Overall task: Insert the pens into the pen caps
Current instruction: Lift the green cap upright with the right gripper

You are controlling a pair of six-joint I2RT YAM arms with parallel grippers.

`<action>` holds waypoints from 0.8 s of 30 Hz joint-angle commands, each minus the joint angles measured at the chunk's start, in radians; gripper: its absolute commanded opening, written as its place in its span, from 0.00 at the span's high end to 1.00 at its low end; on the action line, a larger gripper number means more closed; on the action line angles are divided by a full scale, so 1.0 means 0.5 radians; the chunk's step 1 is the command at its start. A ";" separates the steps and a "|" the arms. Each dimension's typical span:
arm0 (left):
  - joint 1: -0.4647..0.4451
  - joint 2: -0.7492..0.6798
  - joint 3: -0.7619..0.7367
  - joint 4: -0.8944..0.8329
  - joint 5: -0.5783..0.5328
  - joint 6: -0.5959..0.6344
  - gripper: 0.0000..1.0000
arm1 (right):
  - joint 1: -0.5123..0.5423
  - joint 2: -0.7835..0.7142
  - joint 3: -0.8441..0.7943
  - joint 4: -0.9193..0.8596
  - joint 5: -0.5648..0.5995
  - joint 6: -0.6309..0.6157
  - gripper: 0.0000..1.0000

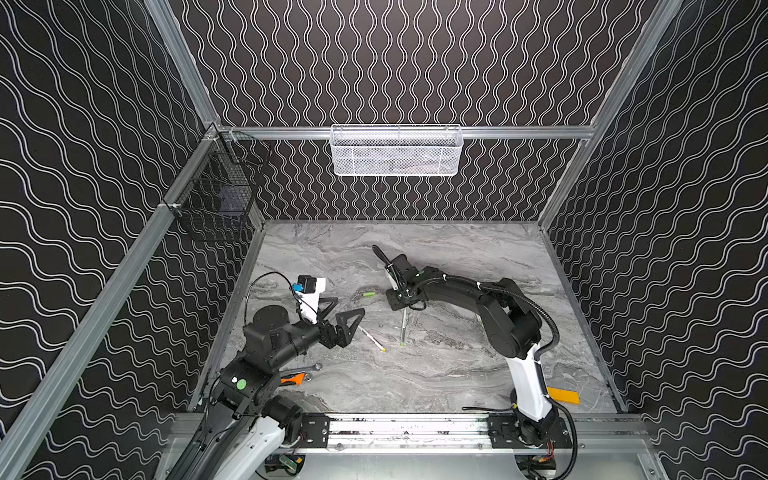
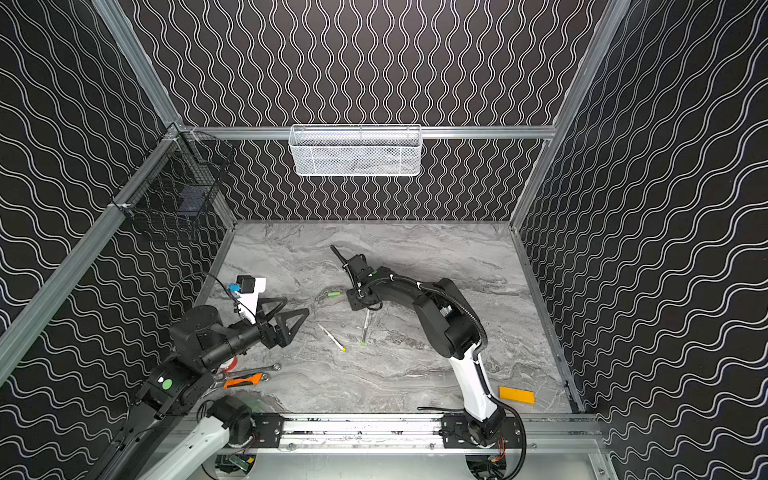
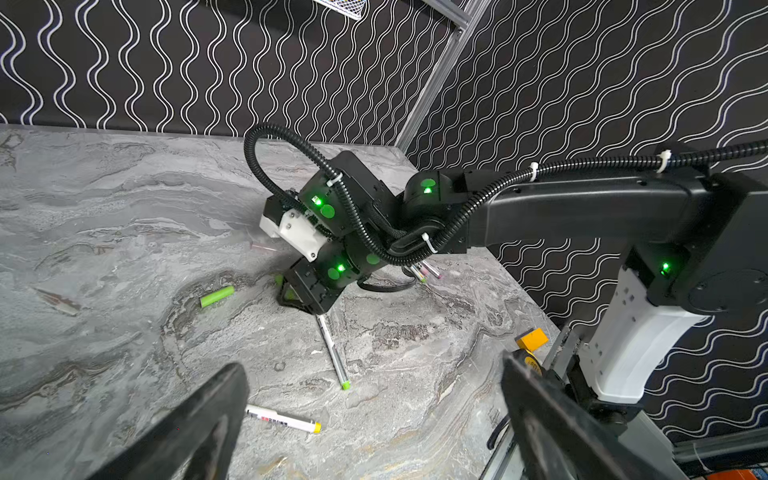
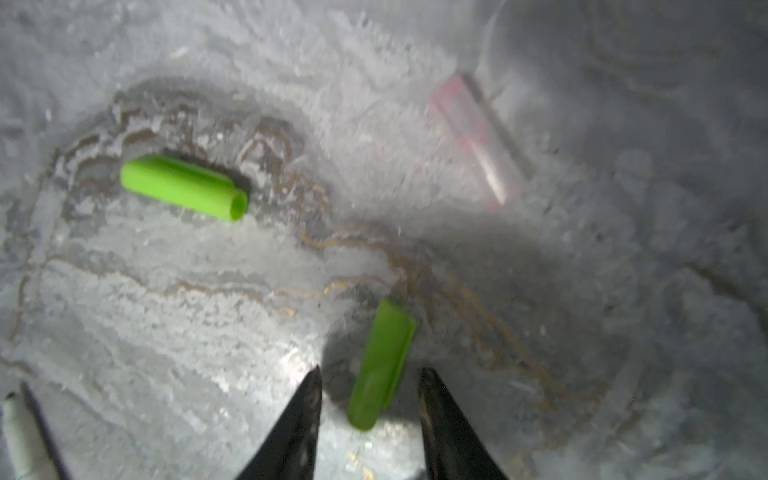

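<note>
Pointing down at mid-frame in both top views, the right claw (image 4: 371,371) stands partly open, a green cap (image 4: 380,365) lying between its tips with a gap each side. A second green cap (image 1: 369,294) lies just left of it. The left claw (image 3: 372,365) gapes wide, empty; a yellow-ended pen (image 1: 372,338) and a green-ended pen (image 1: 403,328) lie below centre.

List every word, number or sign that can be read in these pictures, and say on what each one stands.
No text can be read in any view.
Red and dark print on the barrel of the yellow-ended pen: too small and blurred to read.
</note>
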 commanded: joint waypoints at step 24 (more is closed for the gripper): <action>0.004 0.084 -0.058 0.197 0.102 -0.079 0.02 | 0.041 -1.102 -0.963 0.946 -0.845 -0.356 0.90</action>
